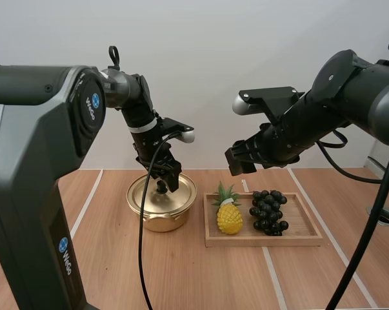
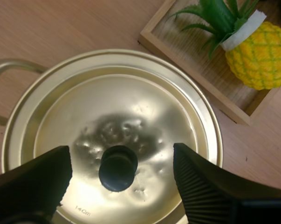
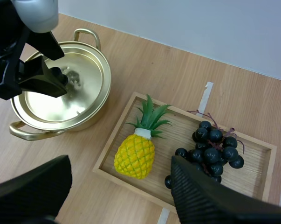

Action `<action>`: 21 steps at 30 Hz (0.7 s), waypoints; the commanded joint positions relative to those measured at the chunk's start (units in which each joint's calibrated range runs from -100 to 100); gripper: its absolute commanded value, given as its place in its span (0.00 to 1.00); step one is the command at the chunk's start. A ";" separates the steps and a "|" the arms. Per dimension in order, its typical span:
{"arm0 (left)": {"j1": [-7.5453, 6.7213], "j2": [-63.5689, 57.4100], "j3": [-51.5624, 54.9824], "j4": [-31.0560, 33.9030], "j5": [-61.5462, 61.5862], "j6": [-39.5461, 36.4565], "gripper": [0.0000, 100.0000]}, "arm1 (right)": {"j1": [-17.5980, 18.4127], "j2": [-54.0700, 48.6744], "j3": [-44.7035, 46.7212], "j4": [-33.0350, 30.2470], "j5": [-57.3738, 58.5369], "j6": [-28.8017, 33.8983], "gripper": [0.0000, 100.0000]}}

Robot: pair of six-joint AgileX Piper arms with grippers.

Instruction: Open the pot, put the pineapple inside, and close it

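My left gripper (image 1: 162,183) stood open astride the knob (image 2: 118,168) of the lid (image 2: 107,107), on the pot (image 1: 160,218) left of centre. Best practice: close squarely on the knob, then lift straight. My right gripper (image 1: 240,161) hung open above the pineapple (image 1: 229,218), at the tray's (image 1: 297,240) left end.

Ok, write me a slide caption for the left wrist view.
Open left claw straddles the black knob of the pot lid; the pineapple lies in the wooden tray beside it.
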 commanded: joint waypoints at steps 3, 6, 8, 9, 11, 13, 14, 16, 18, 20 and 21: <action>-0.18 0.33 -0.51 2.79 0.13 -0.85 1.00 | 0.04 -0.36 -0.54 0.23 -1.03 -0.85 1.00; -0.18 0.83 -0.51 2.50 0.13 -0.85 1.00 | 0.04 -0.36 -0.54 0.23 -1.03 -0.85 1.00; -0.18 1.29 -0.51 2.12 0.13 -0.85 1.00 | 0.04 -0.36 -0.54 0.23 -1.03 -0.85 1.00; -0.18 1.56 -0.39 2.02 0.13 -0.85 1.00 | 0.04 -0.36 -0.54 0.23 -1.03 -0.85 1.00; -0.18 2.02 -0.39 1.89 0.13 -0.98 1.00 | 0.04 -0.36 -0.54 0.23 -1.03 -0.85 1.00; -0.18 2.28 -0.39 1.89 0.13 -0.98 1.00 | 0.04 -0.36 -0.54 0.23 -1.03 -0.85 1.00; -0.18 2.43 -0.39 1.89 0.13 -0.98 1.00 | 0.04 -0.36 -0.54 0.23 -1.03 -0.85 1.00; -0.18 2.60 -0.39 2.04 0.13 -0.98 1.00 | 0.04 -0.36 -0.54 0.23 -1.03 -0.85 1.00; -0.18 2.73 -0.39 2.25 0.13 -1.18 0.58 | 0.04 -0.36 -0.54 0.23 -1.03 -0.99 1.00; -0.18 2.61 -0.39 2.97 0.13 -2.81 0.06 | 0.04 -0.36 -0.54 0.23 -1.03 -1.19 1.00; -0.18 2.49 -0.39 3.55 0.13 -3.27 0.01 | 0.04 -0.36 -0.54 0.23 -1.03 -1.19 1.00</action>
